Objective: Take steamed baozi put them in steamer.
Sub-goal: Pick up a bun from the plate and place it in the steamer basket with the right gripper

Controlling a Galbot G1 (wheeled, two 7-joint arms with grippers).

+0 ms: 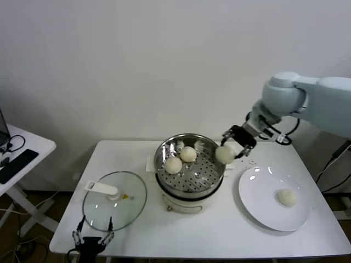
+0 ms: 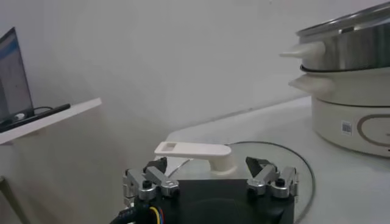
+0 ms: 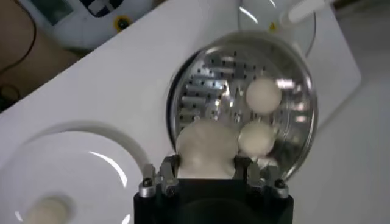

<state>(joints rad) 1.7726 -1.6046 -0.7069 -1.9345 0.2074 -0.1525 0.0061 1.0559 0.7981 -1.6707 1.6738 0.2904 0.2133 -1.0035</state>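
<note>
The steamer (image 1: 189, 189), a shiny steel pot with a perforated bottom on a cream base, stands mid-table and holds two baozi (image 1: 174, 165) (image 1: 188, 154). My right gripper (image 1: 227, 152) is shut on a third baozi (image 1: 224, 154) and holds it just above the steamer's right rim. In the right wrist view this baozi (image 3: 206, 148) sits between the fingers, over the rim, with the two others (image 3: 263, 95) (image 3: 255, 137) inside the steamer (image 3: 201, 73). A fourth baozi (image 1: 287, 197) lies on the white plate (image 1: 258, 205). My left gripper (image 1: 93, 234) is open and idle at the table's front left edge.
A flat glass lid (image 1: 129, 211) with a white handle (image 1: 102, 189) lies left of the steamer, just beyond the left gripper (image 2: 210, 176). A small side table (image 1: 24, 156) with a dark device stands far left. A wall rises behind the table.
</note>
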